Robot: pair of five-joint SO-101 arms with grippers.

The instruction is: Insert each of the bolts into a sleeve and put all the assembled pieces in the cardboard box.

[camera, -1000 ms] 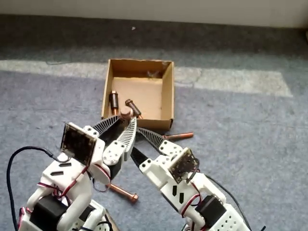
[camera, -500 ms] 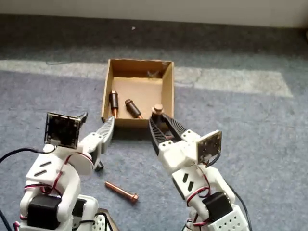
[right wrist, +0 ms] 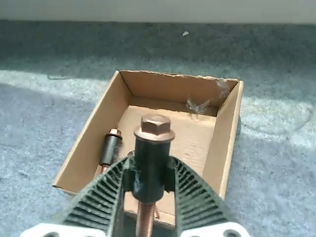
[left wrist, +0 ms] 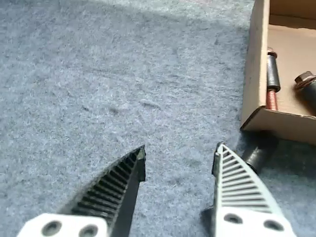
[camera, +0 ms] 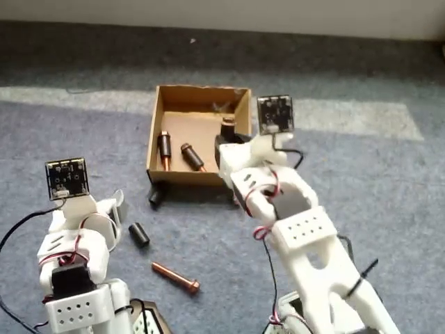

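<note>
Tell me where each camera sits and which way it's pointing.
High view: fixed above the arms, looking down at the cardboard box; both arms show.
Left wrist view: on the left wrist, facing the carpet past the open left gripper.
Right wrist view: on the right wrist, facing the box past the right gripper, shut on a sleeved bolt.
All three share the box.

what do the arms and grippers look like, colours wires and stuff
Left arm and right arm: white plastic shells, red and black wires, a dark square board at each wrist. Left gripper: ribbed pointed fingers, one black, one pale grey. Right gripper: dark ribbed fingers.
</note>
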